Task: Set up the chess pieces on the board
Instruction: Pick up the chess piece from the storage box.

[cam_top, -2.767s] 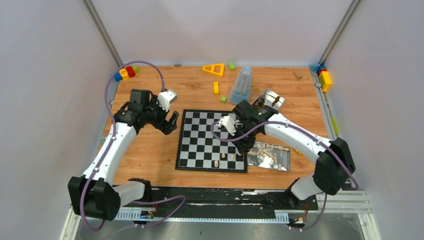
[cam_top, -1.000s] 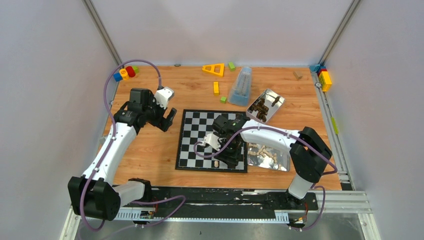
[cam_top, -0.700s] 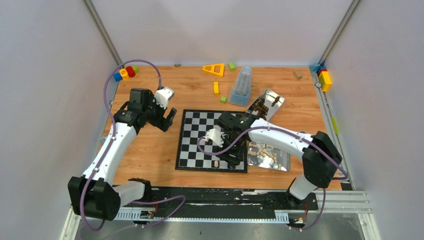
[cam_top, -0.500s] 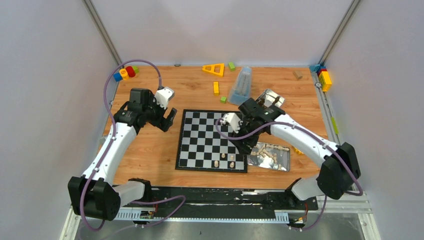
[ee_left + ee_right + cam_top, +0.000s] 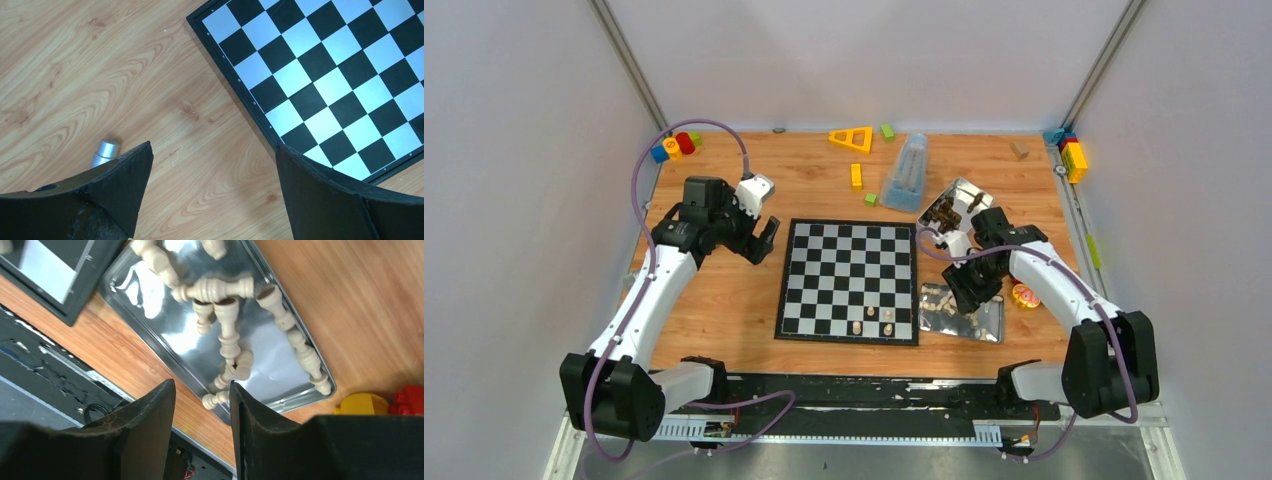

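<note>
A black-and-white checkered chessboard (image 5: 848,282) lies flat at the middle of a wooden table (image 5: 724,300). A handful of pale cream chessmen (image 5: 870,313) stand upright on its near rows, toward its right side. Just off the board's near right corner sits a shiny rectangular metal tray (image 5: 180,340), where more of the cream pieces lie on their sides in a loose heap. The right gripper (image 5: 201,387) hangs above that tray, its black fingers (image 5: 150,420) a narrow gap apart with nothing between them. Off the board's left edge, toward its far corner, the left gripper (image 5: 214,147) hovers over bare wood, jaws spread wide and empty. A small silver cylinder (image 5: 104,151) lies by the finger farther from the board. Beyond the board's far right corner rests a second metal tin (image 5: 980,200) holding dark brown chessmen (image 5: 941,213), and a translucent blue container (image 5: 908,172) stands past the far edge. A yellow round toy (image 5: 1025,296) lies just beyond the tray, on the side away from the board.
</note>
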`<act>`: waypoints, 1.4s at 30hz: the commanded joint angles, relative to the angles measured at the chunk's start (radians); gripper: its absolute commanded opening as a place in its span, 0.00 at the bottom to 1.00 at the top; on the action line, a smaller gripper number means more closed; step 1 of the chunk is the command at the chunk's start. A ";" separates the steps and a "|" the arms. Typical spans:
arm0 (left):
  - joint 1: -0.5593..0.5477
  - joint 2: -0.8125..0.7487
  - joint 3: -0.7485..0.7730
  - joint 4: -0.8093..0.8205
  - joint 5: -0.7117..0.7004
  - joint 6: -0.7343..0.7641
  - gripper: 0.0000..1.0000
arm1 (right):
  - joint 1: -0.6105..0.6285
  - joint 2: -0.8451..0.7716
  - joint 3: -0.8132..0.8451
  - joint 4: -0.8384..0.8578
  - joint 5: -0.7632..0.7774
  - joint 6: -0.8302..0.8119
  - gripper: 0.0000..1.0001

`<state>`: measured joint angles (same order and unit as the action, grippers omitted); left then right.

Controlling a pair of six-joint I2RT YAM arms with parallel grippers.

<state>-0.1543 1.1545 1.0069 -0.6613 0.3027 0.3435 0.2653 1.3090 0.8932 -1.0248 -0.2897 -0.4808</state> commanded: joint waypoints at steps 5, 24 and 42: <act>0.006 -0.013 0.000 0.015 0.036 0.011 1.00 | -0.070 0.029 -0.047 0.082 0.066 -0.034 0.39; 0.007 -0.015 -0.002 0.006 0.036 0.018 1.00 | -0.096 0.121 -0.051 0.144 0.098 -0.061 0.13; 0.007 -0.012 0.003 -0.016 0.249 0.083 1.00 | -0.099 0.056 0.127 0.002 -0.004 -0.051 0.00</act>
<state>-0.1543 1.1545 1.0069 -0.6727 0.4274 0.3836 0.1703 1.3949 0.9646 -0.9798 -0.2218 -0.5270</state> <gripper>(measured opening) 0.998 0.139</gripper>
